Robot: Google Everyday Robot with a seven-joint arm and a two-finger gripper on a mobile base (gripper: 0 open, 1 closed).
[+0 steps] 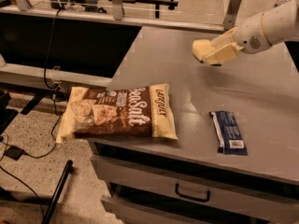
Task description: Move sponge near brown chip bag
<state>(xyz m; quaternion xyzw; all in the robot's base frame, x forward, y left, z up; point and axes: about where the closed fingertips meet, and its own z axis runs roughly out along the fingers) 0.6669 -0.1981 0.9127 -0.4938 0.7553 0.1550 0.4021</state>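
Far behind the brown chip bag (119, 112), up and to its right in the camera view, the claw (212, 53) hangs over the grey surface (261, 87). Its two cream fingers (225, 42) are closed on the sponge (201, 48). The sponge looks lifted off the surface, well apart from the bag. The bag lies flat at the front edge, with one end hanging off it. A dark blue bar (228, 131) lies to the bag's right. The sponge is soft, so it could slip out if the squeeze is weak. If the claw comes down too close, it could push the bag off the edge.
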